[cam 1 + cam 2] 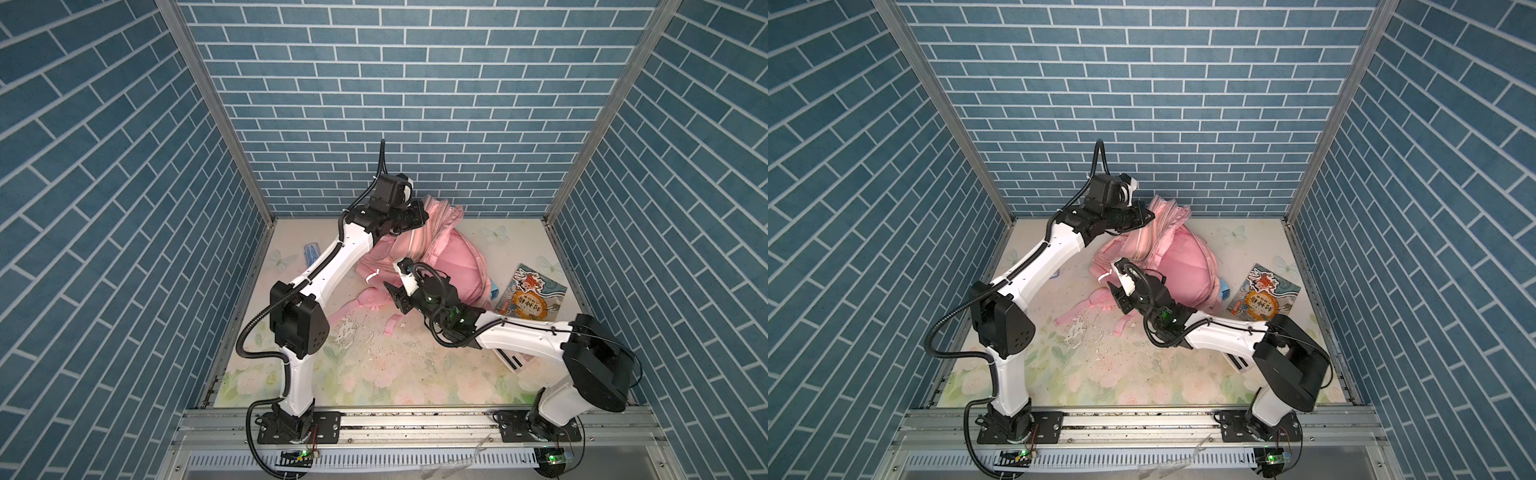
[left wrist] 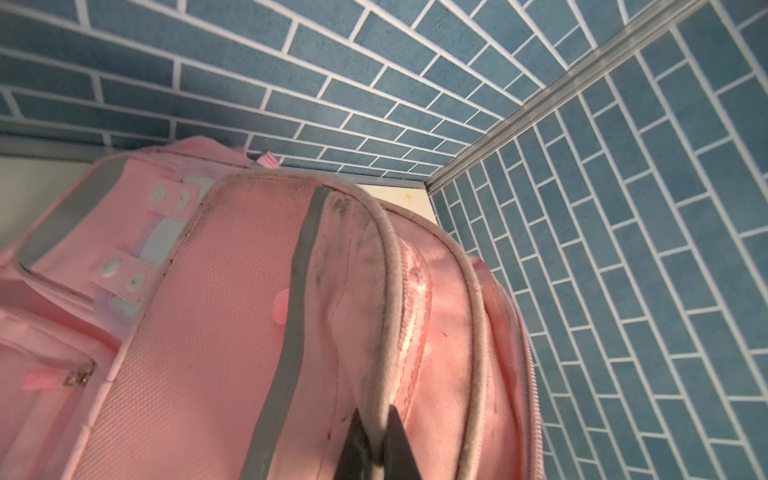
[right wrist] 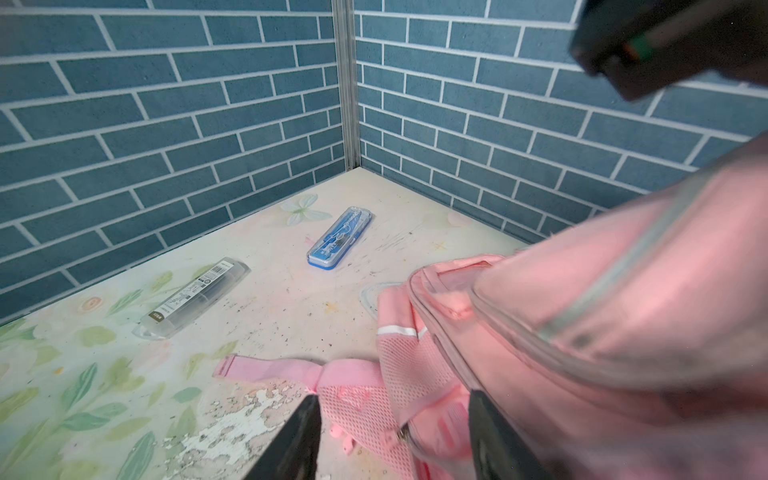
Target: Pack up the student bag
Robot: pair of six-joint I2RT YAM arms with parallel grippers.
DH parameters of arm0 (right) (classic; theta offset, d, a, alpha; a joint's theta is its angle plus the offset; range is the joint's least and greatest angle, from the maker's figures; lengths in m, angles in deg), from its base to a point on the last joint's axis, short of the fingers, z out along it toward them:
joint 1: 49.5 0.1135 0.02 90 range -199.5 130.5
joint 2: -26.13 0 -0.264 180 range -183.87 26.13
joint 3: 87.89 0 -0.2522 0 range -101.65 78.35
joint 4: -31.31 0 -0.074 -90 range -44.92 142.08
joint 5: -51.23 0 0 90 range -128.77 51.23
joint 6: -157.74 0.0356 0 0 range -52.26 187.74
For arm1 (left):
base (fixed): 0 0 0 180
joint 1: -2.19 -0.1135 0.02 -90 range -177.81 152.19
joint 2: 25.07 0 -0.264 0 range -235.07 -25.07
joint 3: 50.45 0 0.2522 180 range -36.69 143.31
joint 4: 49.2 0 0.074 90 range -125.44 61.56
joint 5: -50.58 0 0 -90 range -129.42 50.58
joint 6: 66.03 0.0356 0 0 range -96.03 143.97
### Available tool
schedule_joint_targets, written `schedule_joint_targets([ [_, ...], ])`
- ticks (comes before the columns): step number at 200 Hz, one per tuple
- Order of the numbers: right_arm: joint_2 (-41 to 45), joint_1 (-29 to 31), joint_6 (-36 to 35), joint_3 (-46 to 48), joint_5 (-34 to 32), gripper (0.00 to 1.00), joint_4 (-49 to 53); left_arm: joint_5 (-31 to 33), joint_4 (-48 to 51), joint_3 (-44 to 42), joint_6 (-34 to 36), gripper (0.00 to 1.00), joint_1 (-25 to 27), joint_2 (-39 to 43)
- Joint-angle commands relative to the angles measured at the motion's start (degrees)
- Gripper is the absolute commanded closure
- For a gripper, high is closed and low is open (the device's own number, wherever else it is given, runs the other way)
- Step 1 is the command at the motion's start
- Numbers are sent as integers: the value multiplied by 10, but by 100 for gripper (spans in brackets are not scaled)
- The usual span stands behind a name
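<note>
I am operating inside a laboratory robot test cell. The three walls (image 1: 395,104) around me are flat panels covered with printed blue brick paper, and bare aluminium posts (image 1: 216,104) hold them at the corners. The tabletop (image 1: 374,374) has a flower-pattern covering that is scratched and peeling in the middle. The left arm (image 1: 328,266) and the right arm (image 1: 523,338) stand on black plates (image 1: 328,430) bolted to an aluminium rail (image 1: 415,432) at the front edge, with small circuit boards (image 1: 305,454) showing green lights near their bases.

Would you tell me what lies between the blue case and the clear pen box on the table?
Nothing: in the right wrist view only bare floral tabletop separates the blue case from the clear pen box.
</note>
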Motion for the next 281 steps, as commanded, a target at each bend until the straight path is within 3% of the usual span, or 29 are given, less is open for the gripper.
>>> schedule_joint_targets([
  [1,49,-24,28,16,8,43,84,0,58,104,126,100,-4,-16],
  [30,117,-77,47,34,14,42,155,-4,174,220,219,100,-13,-64],
  [48,155,-117,47,54,13,43,173,-23,157,157,245,100,-28,-29],
  [93,198,-258,116,54,67,43,249,13,214,123,308,100,-31,-7],
  [126,204,-309,128,51,85,43,278,36,234,85,347,100,-18,12],
  [162,191,-358,147,41,98,42,334,89,206,-35,373,100,24,43],
  [230,183,-457,163,41,127,39,381,89,22,-306,292,100,44,170],
  [245,181,-484,166,44,131,37,390,94,6,-336,267,62,52,190],
  [260,182,-504,166,50,129,32,399,109,-10,-354,241,50,72,208],
  [281,182,-530,175,58,117,23,413,136,-26,-360,205,41,102,225],
])
